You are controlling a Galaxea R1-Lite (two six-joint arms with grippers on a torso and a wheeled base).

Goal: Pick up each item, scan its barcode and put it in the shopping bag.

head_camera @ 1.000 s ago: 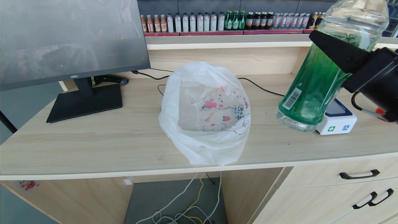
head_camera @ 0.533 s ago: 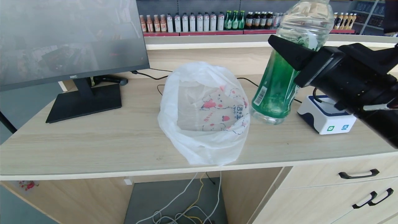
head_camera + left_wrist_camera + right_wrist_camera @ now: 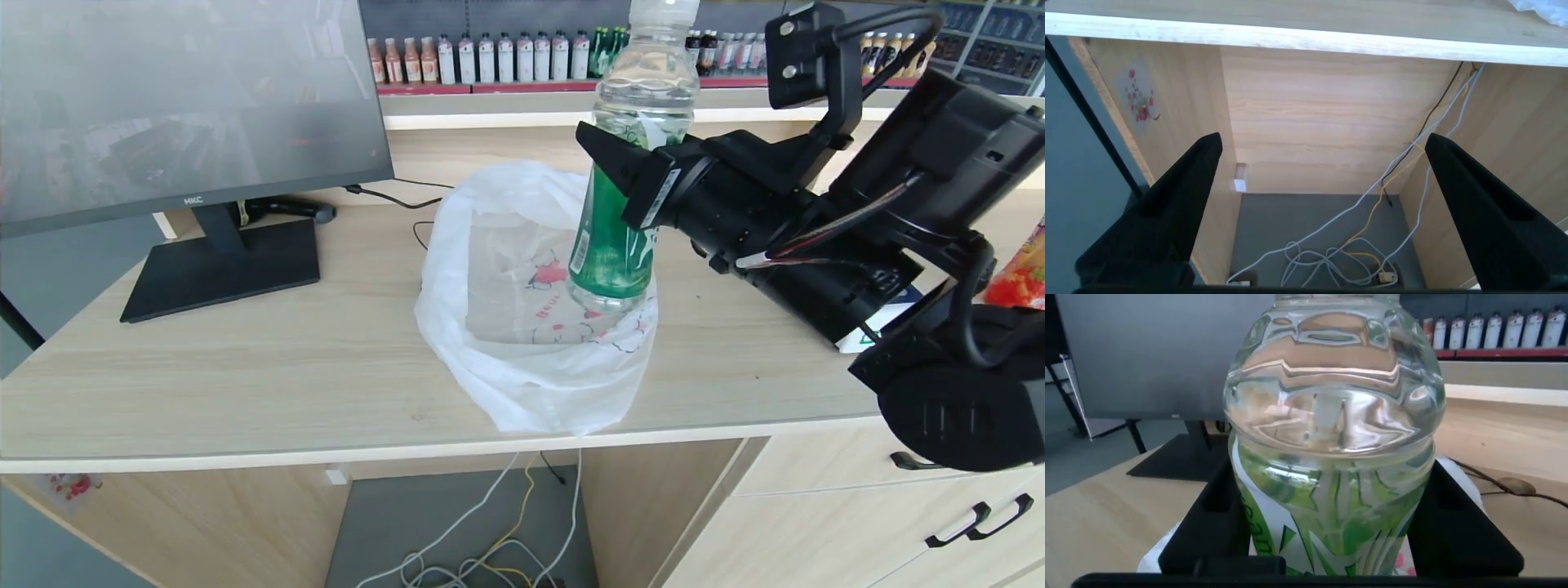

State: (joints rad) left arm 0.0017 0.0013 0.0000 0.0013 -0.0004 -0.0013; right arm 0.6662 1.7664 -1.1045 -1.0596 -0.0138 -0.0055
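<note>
**Observer:** Your right claw (image 3: pixel 633 155) is pinching the green bottle (image 3: pixel 612 245) on its upper part, one finger on each side. The bottle hangs almost upright, with its base over the open mouth of the shopping bag (image 3: pixel 522 384).

**Operator:** Why should I hold it like this?

**Observer:** I think it is so the bottle can go down base first and stand inside the bag. The grip is high, so the fingers stay above the thin rim. I cannot tell if the base is already below the rim. The bag stands in the middle of the desk (image 3: pixel 245 359) with its mouth wide open, which makes it easy for you.

**Operator:** And my other arm?

**Observer:** Your left claw (image 3: pixel 1323 212) is spread wide and holds nothing. It is higher than the desk top, away from the bag, so it stays out of the way.

**Operator:** How many things do you count?

**Observer:** I count one bottle, one bag and one monitor (image 3: pixel 188 106). There is also one colourful packet (image 3: pixel 1016 278) at the far right. Something with a red print (image 3: pixel 563 302) shows through the bag, but I cannot tell if it is an item or the bag's own pattern.
</note>
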